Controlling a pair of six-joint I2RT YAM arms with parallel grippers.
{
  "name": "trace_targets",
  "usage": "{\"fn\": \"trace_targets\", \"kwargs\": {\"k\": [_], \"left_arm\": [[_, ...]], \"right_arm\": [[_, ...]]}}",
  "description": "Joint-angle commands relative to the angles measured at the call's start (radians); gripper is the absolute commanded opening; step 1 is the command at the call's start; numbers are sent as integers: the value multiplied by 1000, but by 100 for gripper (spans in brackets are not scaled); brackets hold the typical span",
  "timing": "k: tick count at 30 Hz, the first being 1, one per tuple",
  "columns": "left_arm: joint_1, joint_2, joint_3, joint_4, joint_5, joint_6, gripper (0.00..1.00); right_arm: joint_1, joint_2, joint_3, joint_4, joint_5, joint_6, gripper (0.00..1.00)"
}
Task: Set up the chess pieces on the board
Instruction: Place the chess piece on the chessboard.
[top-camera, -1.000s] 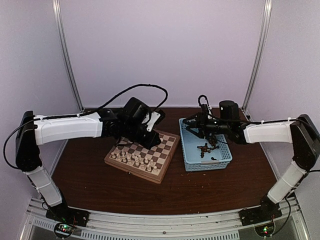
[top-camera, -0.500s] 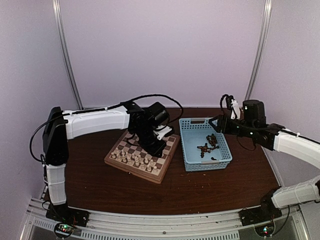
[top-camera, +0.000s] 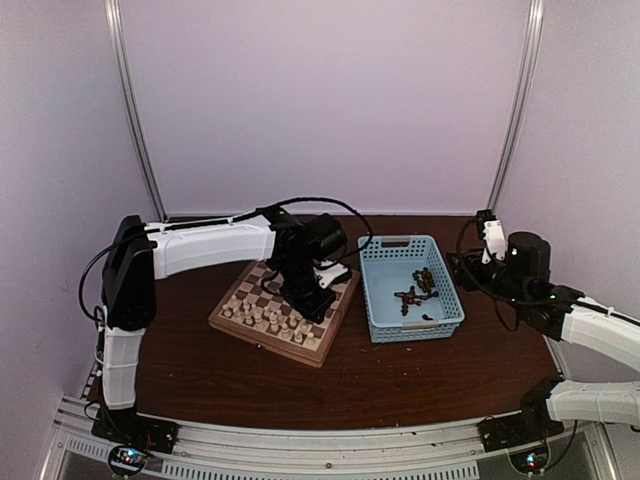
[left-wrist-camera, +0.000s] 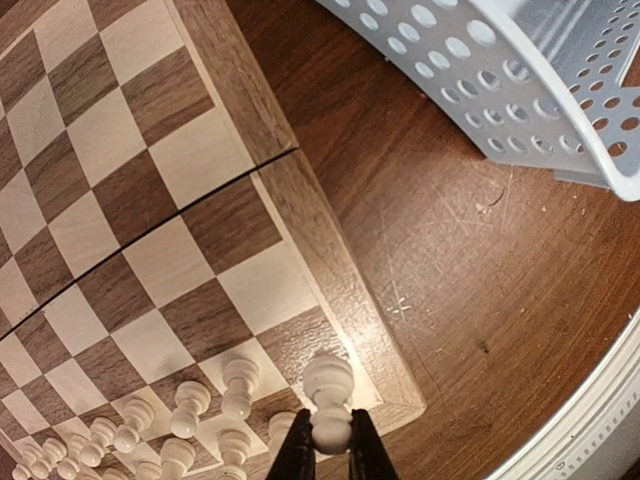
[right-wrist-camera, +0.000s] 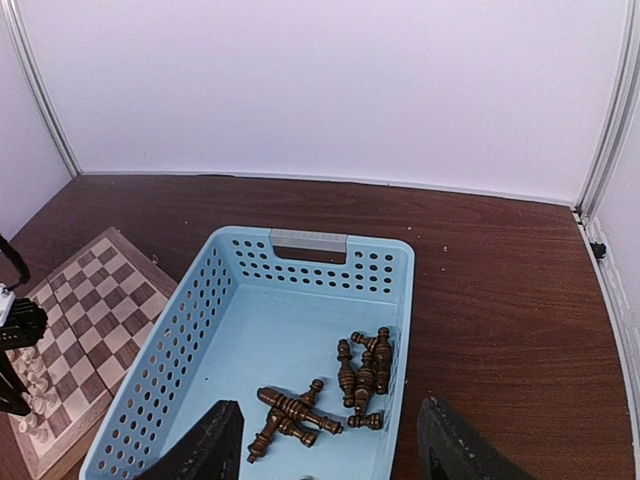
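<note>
There was one board (left-wrist-camera: 130, 200) and one light-blue basket (right-wrist-camera: 180, 350), with two arms over the table, the left arm (top-camera: 210, 245) and the right arm (top-camera: 600, 330). The dark brown pieces (right-wrist-camera: 365, 375) in the basket numbered about ten, lying crossed in two heaps, so the exact count was unclear. The cream-white pieces (left-wrist-camera: 238, 380) formed two rows, too small to count surely, with one cream-white piece (left-wrist-camera: 328, 390) apart at the board's corner.

Robotics lab booth: lilac walls (top-camera: 330, 100), silver metal posts (top-camera: 138, 120), brown wooden counter (top-camera: 400, 380), white robot arms (top-camera: 210, 248) bolted at its near edge.
</note>
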Motion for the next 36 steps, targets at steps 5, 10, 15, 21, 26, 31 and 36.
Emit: {"fn": "trace_targets", "kwargs": {"k": [5,10,15,21,26,31,36], "left_arm": [[-6,69,80,-96,7,27,2],[-6,76,84,-108,10,26,2],[-6,93,94,-109,8,28,2],[-6,125,139,-138,16,26,3],[-6,141,148,-142,12,30,3],[-6,156,152,-143,10,29,3],[-6,170,168,-163,-3,29,3]], "right_arm": [[-5,7,12,34,21,-32,63],[-5,-13,9,25,20,-31,64],[-5,-17,9,22,18,-31,64],[-5,-20,12,17,14,-29,64],[-5,-32,11,15,15,-32,65],[-5,-26,12,12,12,-28,65],[-5,-16,13,16,11,-27,65]]}}
